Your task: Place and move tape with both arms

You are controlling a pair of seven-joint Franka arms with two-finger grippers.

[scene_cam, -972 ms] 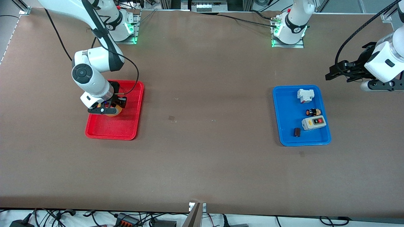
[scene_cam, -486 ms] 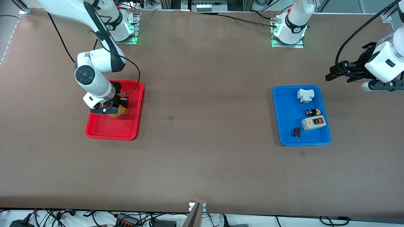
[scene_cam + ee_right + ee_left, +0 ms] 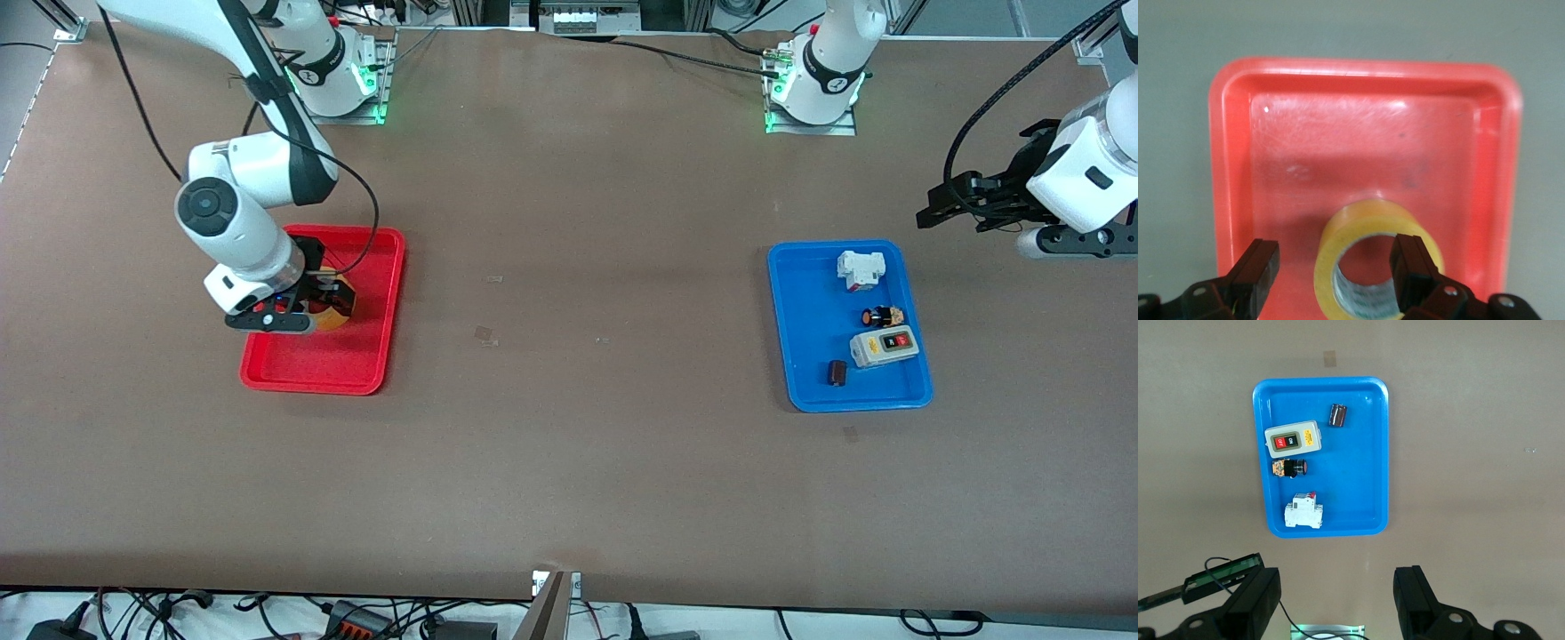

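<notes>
The tape (image 3: 339, 305), a yellow-amber roll with a wide hollow core, lies flat in the red tray (image 3: 313, 384) at the right arm's end of the table. My right gripper (image 3: 298, 307) hangs just over it, open. In the right wrist view the tape (image 3: 1365, 217) sits partly between the fingers of my right gripper (image 3: 1338, 267): one finger is over the core, the other stands off outside the roll. My left gripper (image 3: 932, 212) waits open in the air at the left arm's end of the table, with nothing between the fingers of that left gripper (image 3: 1338, 597).
A blue tray (image 3: 800, 276) toward the left arm's end holds a white breaker (image 3: 861, 269), a black pushbutton (image 3: 882, 316), a grey switch box (image 3: 883, 348) and a small dark cylinder (image 3: 837, 372). The same blue tray (image 3: 1365, 453) shows in the left wrist view.
My right gripper has opened and let go of the tape, which now rests in the red tray. The right arm's wrist has shifted slightly toward its end of the table. The left arm has not moved.
</notes>
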